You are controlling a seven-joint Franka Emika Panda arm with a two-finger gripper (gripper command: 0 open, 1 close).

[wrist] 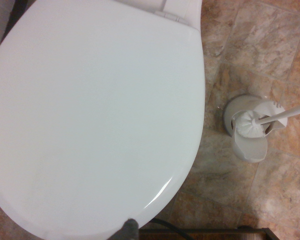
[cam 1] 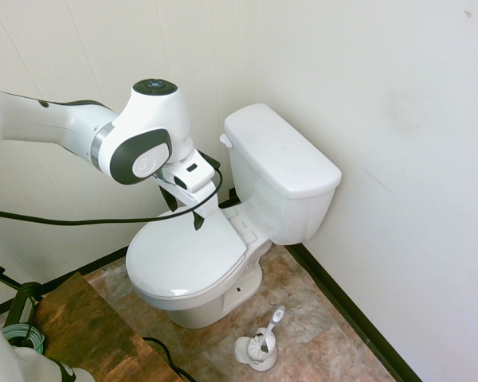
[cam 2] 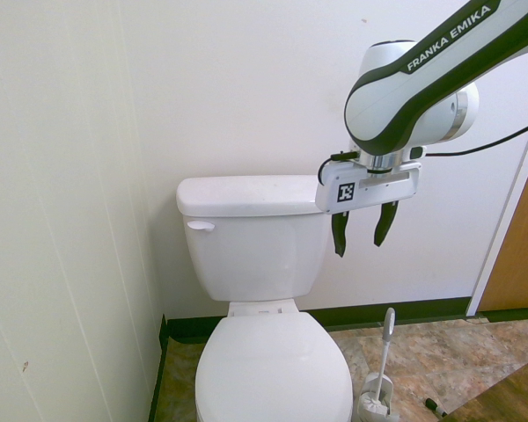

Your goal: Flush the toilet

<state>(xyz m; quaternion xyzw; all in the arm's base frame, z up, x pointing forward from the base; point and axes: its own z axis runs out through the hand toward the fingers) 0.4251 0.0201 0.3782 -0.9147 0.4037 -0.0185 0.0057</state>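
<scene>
The toilet [cam 2: 275,369] stands below and beside the pincer [cam 2: 361,244], its tank [cam 2: 255,251] near the pincer and its closed seat lid [cam 1: 185,253] beneath. The flush lever [cam 2: 201,226] sits at the tank corner farther from the pincer. Behind the tank runs a wall [cam 2: 440,229]. Beyond the toilet's outer side, the toilet brush [cam 1: 268,338] stands on the floor [wrist: 230,172], below the pincer. Open air surrounds the pincer's tips, spread wide, holding and touching nothing.

On the tiled floor [cam 1: 291,350] stand the toilet [cam 1: 183,255] and brush holder [cam 1: 257,351].
</scene>
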